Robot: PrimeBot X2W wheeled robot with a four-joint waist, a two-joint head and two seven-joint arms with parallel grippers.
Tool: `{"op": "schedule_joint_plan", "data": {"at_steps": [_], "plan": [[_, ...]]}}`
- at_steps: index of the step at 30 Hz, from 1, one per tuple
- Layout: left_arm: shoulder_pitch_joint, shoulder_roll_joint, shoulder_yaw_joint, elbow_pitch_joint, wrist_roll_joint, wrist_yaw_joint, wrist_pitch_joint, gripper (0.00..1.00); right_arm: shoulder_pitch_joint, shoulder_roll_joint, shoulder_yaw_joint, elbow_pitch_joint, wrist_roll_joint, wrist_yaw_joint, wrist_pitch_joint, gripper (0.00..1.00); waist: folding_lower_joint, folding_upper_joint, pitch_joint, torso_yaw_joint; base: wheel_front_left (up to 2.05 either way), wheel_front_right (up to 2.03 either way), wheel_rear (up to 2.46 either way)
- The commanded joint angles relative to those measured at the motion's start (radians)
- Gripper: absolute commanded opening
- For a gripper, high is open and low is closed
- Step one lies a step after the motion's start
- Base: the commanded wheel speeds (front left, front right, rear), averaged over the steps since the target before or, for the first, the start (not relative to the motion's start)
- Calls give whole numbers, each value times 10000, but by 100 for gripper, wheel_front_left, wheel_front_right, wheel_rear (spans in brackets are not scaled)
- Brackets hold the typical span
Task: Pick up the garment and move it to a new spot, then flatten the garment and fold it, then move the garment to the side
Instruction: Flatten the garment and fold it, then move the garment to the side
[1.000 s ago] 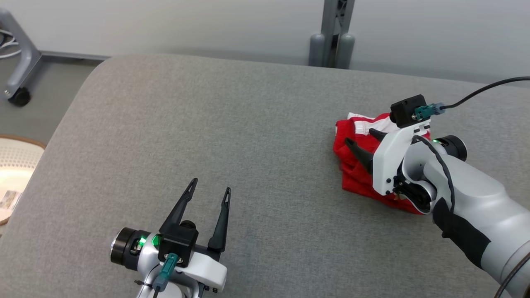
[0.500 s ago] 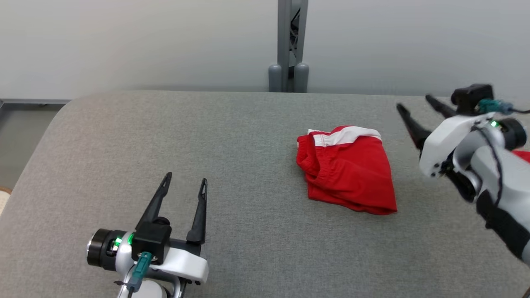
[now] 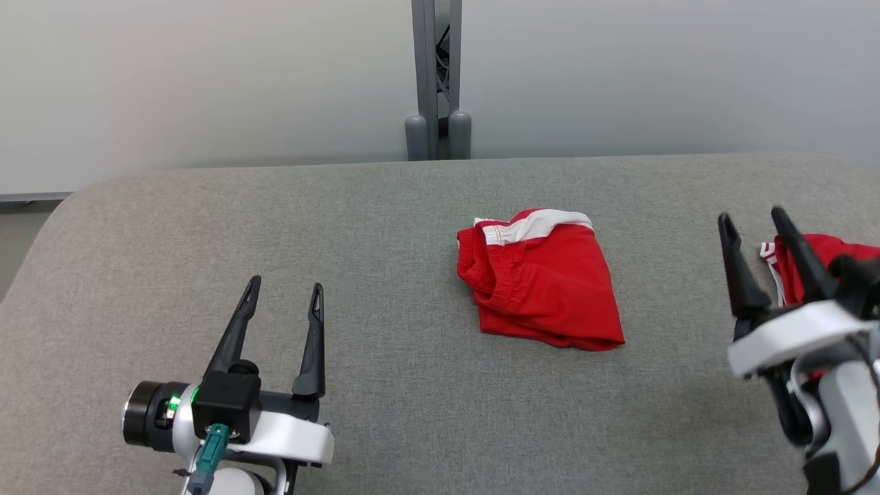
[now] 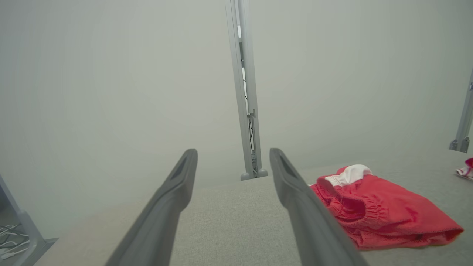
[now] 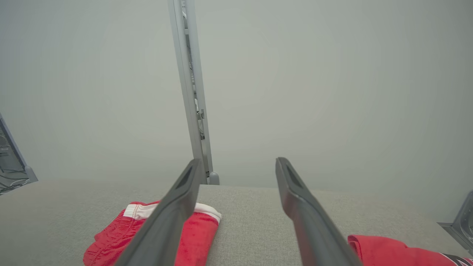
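The garment [image 3: 543, 282] is a pair of red shorts with a white band, lying folded in the middle of the grey padded table [image 3: 412, 399]. It also lies low right in the left wrist view [image 4: 384, 210] and low left in the right wrist view [image 5: 111, 240]. My left gripper [image 3: 285, 287] stands open near the table's front left, well clear of the shorts, its fingers empty [image 4: 232, 153]. Over the table's right side my right gripper [image 3: 750, 216] is open and empty, apart from the shorts [image 5: 238, 162].
A second red garment with white trim [image 3: 825, 251] lies at the right edge, just behind my right gripper, and shows too in the right wrist view [image 5: 388, 253]. A grey metal post [image 3: 436, 82] rises behind the table against a pale wall.
My right gripper has lifted off the folded shorts and drawn back to the right, leaving them on the table. The head camera has turned, shifting the whole picture. The left gripper has risen a little.
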Motion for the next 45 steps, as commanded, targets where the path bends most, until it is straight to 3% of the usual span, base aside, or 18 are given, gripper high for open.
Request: {"op": "schedule_joint_plan", "data": {"at_steps": [1, 8, 17, 23, 27, 31, 38, 45], "plan": [[77, 27, -14, -27, 43, 55, -1, 100, 298, 126, -197, -293, -325, -3, 5, 100, 0, -1, -1, -11, 0, 0, 0], [218, 22, -249, 60, 170, 222, -1, 100, 1644, 1053, -1129, -1147, -1636, -4, 4, 100, 0, -1, 32, -5, 0, 0, 0], [208, 15, -426, 117, -6, 256, -1, 100, 1693, 1198, -1335, -1099, -1906, -4, 4, 100, 0, -1, 70, 149, 0, 0, 0], [140, 14, -552, 228, -49, 104, -1, 100, 1504, 1076, -1174, -941, -1469, -5, 4, 100, 0, -1, 252, 376, 0, 0, 0], [-43, 13, -649, 226, 24, 31, -1, 100, 1079, 767, -577, -128, -402, -5, 27, 100, 0, -1, 617, 531, 0, 0, 0], [-233, 13, -756, 282, 74, -15, -1, 100, 245, 243, 589, 982, 1197, -3, 947, 100, 0, -1, 1039, 708, 0, 0, 0], [-584, 16, -1073, 322, 171, -47, -1, 100, -769, -742, 1890, 1616, 3499, -3, 1857, 100, 0, -1, 1567, 1105, 0, 0, 0], [-788, 14, -1399, 176, 53, 100, -1, 100, -1506, -1198, 2763, 2079, 5829, -3, 2459, 100, 0, -1, 1980, 1502, 0, 0, 0]]}}
